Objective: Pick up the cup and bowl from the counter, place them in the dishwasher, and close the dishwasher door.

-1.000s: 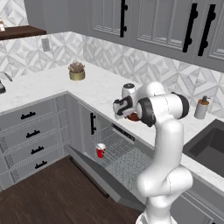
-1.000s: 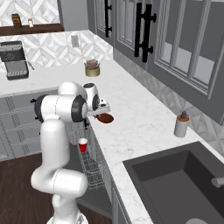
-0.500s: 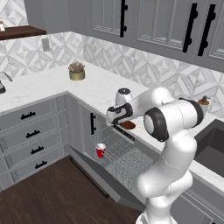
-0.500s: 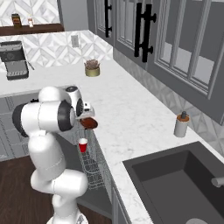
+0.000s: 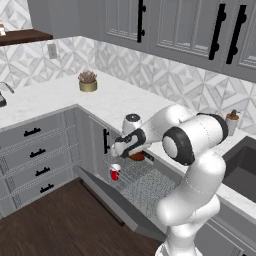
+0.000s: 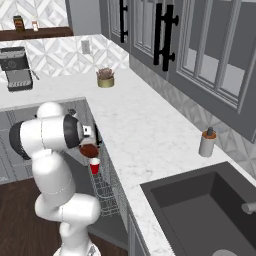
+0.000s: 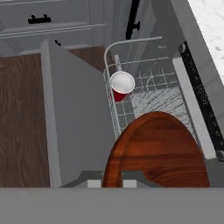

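Jaws (image 7: 113, 183) clamped on rim of bowl (image 7: 157, 151), held above rack (image 7: 151, 94) of open dishwasher (image 5: 145, 192), below bench (image 5: 112, 100) edge. Cup (image 7: 121, 85) upright at rack's front corner. Bowl looks rigid, light, smooth; thin rim pinch may slip or swing.

Base views flank arm, sharing open dishwasher (image 5: 145, 187); hand view looks down close over rack (image 7: 148, 87)

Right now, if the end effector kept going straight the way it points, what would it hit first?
Most likely the wire rack of the open dishwasher: the end effector, shut on the bowl, points down at it. The cup stands off to one side. Depth is unclear.
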